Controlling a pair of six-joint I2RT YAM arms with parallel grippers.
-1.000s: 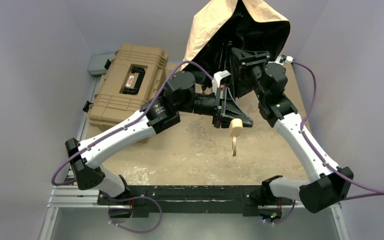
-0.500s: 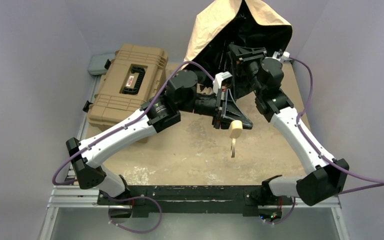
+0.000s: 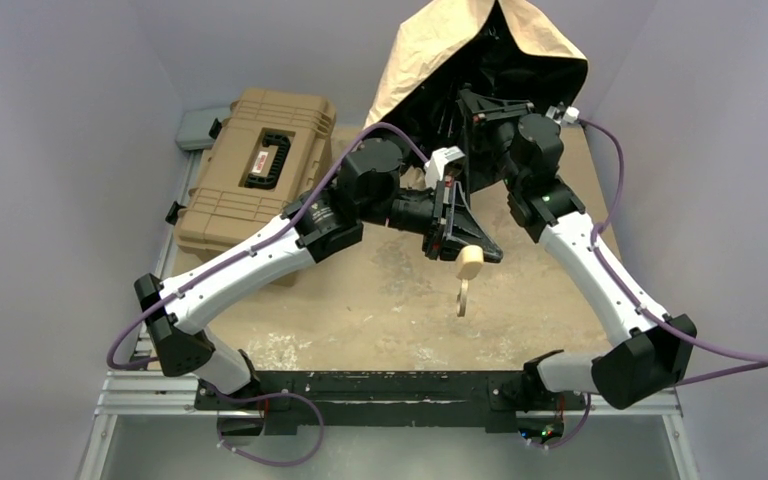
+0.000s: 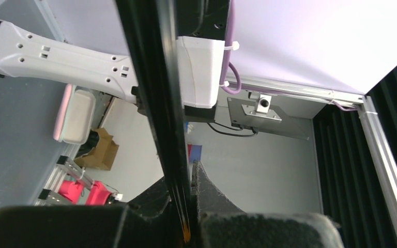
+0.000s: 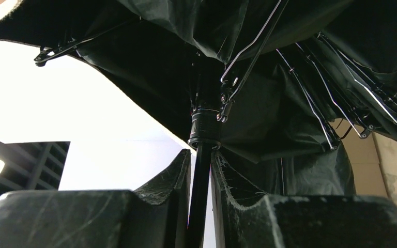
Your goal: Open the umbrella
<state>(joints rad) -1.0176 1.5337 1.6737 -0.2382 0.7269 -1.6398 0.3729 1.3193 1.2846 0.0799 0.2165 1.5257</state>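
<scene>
Umbrella (image 3: 440,45) half-spread: left gripper (image 4: 187,206) clamps its shaft (image 4: 155,103), right gripper (image 5: 200,175) closed around it under the runner (image 5: 204,126), which probably needs pushing up next.

tan hard case (image 3: 255,165): far-left on table (image 3: 380,310) | grey-blue sleeve (image 3: 200,127): behind case

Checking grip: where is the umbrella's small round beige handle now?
Top view, table centre: the small round beige handle of the umbrella sits just below the left gripper.
</scene>
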